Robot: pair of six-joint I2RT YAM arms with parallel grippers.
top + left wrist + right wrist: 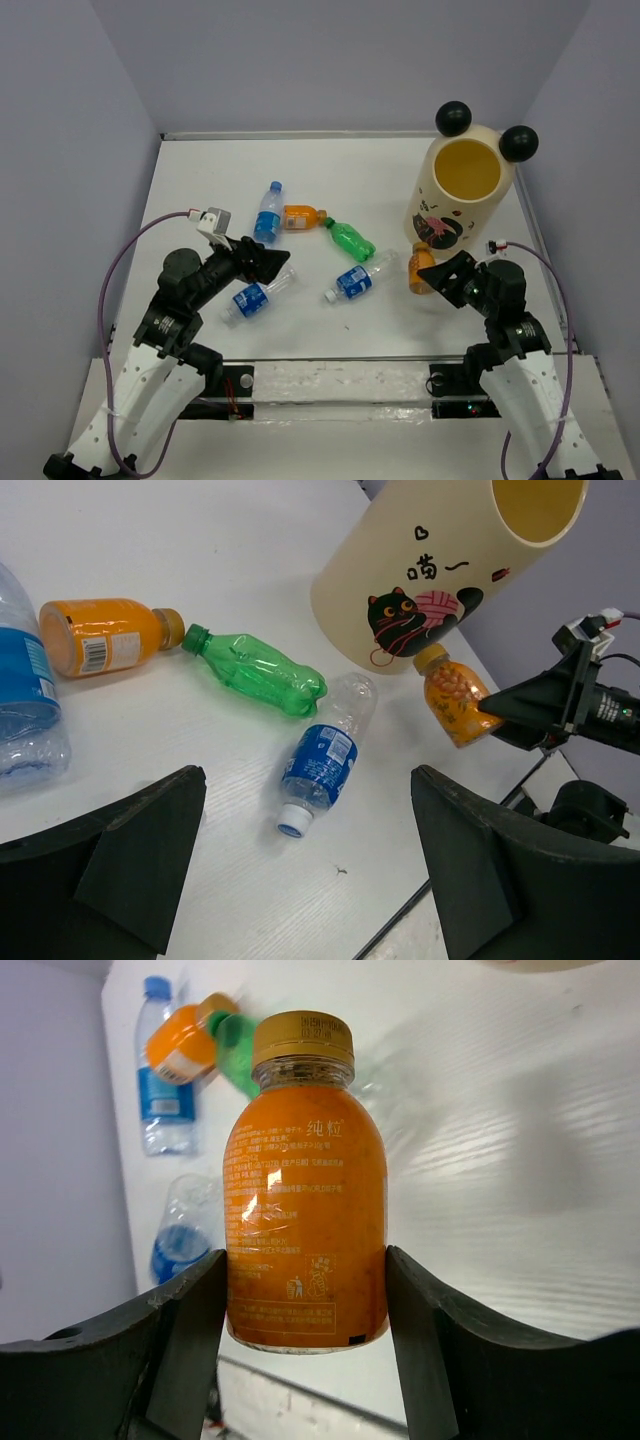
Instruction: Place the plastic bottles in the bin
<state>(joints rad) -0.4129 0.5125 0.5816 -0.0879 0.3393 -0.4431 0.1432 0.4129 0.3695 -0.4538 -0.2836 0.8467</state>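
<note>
Pinching the orange bottle [305,1180] low on its body, my right gripper [305,1310] has both fingers [190,1330] pressed flat against the bottle's sides, cap pointing away from my wrist. The bottle leans just beside the foot of the bin [455,205], its cap end close to the printed wall; whether its base is off the table [200,180] I cannot tell. My left gripper [268,262] has its fingers spread wide around nothing, poised over a clear bottle [255,298] lying near my left arm. Further out, four more lie on their sides: another clear bottle [357,280] mid-table, the green bottle [348,238] just behind it, a second orange bottle [300,217] meeting the green one cap to cap, and a third clear bottle [268,212] right beside that. The bin stands upright at the far right, and the part of its yellow inside that I can see holds no bottle. By my reckoning the job has barely begun: one bottle is gripped but not yet delivered. It has to go up over the tall rim and be let go, and the other five remain to be fetched.
</note>
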